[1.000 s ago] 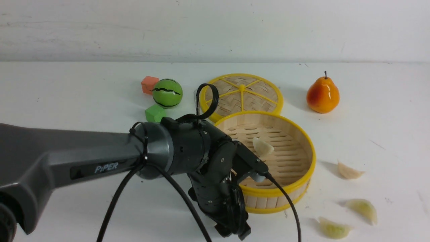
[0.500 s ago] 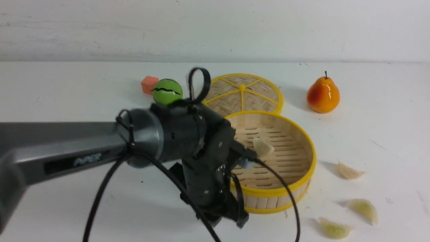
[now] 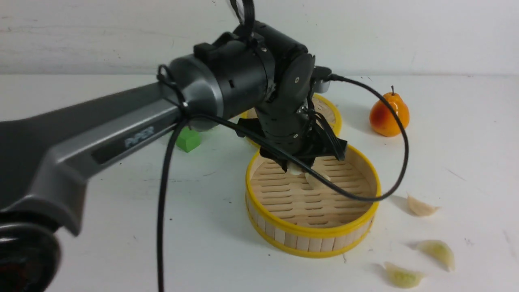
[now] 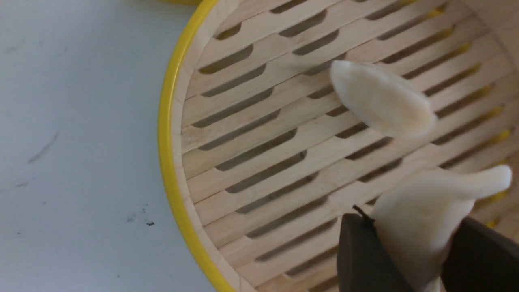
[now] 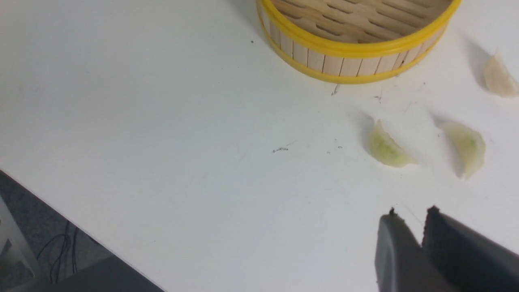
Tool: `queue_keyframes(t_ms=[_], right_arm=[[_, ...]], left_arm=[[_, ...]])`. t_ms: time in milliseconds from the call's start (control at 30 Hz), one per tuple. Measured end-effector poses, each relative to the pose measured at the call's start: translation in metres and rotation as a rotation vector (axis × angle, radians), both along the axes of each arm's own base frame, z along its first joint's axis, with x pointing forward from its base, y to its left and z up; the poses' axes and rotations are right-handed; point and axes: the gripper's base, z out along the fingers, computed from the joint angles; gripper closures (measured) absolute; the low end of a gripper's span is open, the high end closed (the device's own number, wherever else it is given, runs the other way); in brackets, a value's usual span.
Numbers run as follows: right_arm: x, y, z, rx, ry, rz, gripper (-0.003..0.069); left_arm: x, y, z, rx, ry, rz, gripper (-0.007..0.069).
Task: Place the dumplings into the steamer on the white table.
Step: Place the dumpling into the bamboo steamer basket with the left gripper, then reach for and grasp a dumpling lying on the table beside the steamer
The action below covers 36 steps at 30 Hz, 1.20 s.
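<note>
Left gripper [image 3: 298, 167] [image 4: 409, 227]: dark fingers pinching one cream-white dumpling [image 3: 295, 170] [image 4: 425, 202] by its lower body, with the dumpling's pointed end jutting out to one side. The gripper points downward and is held above the slatted floor inside the steamer [image 3: 312, 233] [image 4: 166, 134] [image 5: 348, 48], toward its far side.

Right gripper [image 5: 411, 215]: seen in its own wrist view only. The fingers are drawn nearly together with a narrow slit showing at the tips and nothing between them. It is poised over the white table [image 3: 101, 211] on the near side of the green dumplings.

Steamer: round bamboo basket with yellow rims, standing on the table at centre.

Second cream dumpling [image 3: 318, 178] [image 4: 381, 99]: lying on the steamer's slats, just beside the held one.

Third cream dumpling [image 3: 421, 207] [image 5: 498, 77]: on the table, right of the steamer and clear of its wall.

Two green-tinged dumplings [image 3: 438, 251] [image 5: 466, 146] and [image 3: 401, 275] [image 5: 387, 148]: on the table near each other, at the steamer's near right.

Woven lid [image 3: 328, 111]: flat on the table behind the steamer, largely hidden by the left wrist.

Pear [image 3: 388, 114]: upright, far right.

Green cube [image 3: 187, 139]: left of the lid, partly behind the left arm.
</note>
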Motion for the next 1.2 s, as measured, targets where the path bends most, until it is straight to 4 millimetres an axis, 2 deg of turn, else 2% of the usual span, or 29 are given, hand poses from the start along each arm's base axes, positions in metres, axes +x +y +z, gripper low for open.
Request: queue_keyframes(t_ms=[133,300,433,600,700,733,767,800,867,900,933,1000,1033,1067,1100,1167,1200], right_arm=[[0.0,0.0,0.0,0.0,0.0,0.0,0.0547],[0.0,0.0,0.0,0.001,0.0,0.0,0.0545],[0.0,0.0,0.0,0.001,0.0,0.0,0.0545],[0.0,0.0,0.0,-0.002,-0.001,-0.001,0.0541],[0.003,-0.001,-0.001,-0.02,0.0,-0.007,0.054],[0.003,-0.001,-0.001,-0.023,0.0,-0.008,0.054],[0.009,0.0,-0.004,-0.041,0.017,-0.011,0.054],[0.011,0.0,-0.004,-0.05,0.02,-0.013,0.054],[0.025,0.002,-0.007,-0.098,0.052,-0.011,0.054],[0.028,0.003,-0.008,-0.107,0.061,-0.011,0.054],[0.039,0.006,-0.01,-0.131,0.091,-0.007,0.054],[0.056,0.012,-0.012,-0.16,0.147,0.008,0.054],[0.059,0.013,-0.012,-0.166,0.155,0.012,0.054],[0.071,0.018,-0.015,-0.185,0.209,0.039,0.054],[0.073,0.019,-0.015,-0.186,0.212,0.043,0.054],[0.091,0.03,-0.02,-0.184,0.264,0.102,0.0566],[0.098,0.034,-0.022,-0.176,0.279,0.126,0.0587]], left_arm=[[0.03,0.003,-0.037,-0.02,0.104,0.068,0.0381],[0.052,0.01,-0.061,-0.046,0.148,0.134,0.0372],[0.057,0.01,-0.068,-0.052,0.152,0.148,0.026],[0.057,0.01,-0.058,-0.059,0.154,0.146,0.0125],[0.053,0.012,-0.032,-0.036,0.143,0.092,0.0086],[0.053,0.012,-0.03,-0.038,0.141,0.091,0.0085],[0.048,0.015,-0.004,-0.034,0.118,0.053,0.0083],[0.047,0.016,0.004,-0.033,0.109,0.042,0.0083],[0.038,0.022,0.045,-0.062,0.032,-0.001,0.0094],[0.036,0.023,0.053,-0.069,0.016,-0.007,0.0097],[0.026,0.03,0.082,-0.095,-0.043,-0.026,0.0113],[0.011,0.041,0.118,-0.122,-0.113,-0.039,0.0145],[0.006,0.045,0.13,-0.131,-0.138,-0.042,0.0158],[-0.01,0.057,0.158,-0.152,-0.202,-0.043,0.0199],[-0.011,0.059,0.161,-0.149,-0.209,-0.043,0.0204],[-0.039,0.083,0.195,-0.144,-0.292,-0.026,0.03],[-0.047,0.09,0.201,-0.135,-0.305,-0.022,0.0332]])
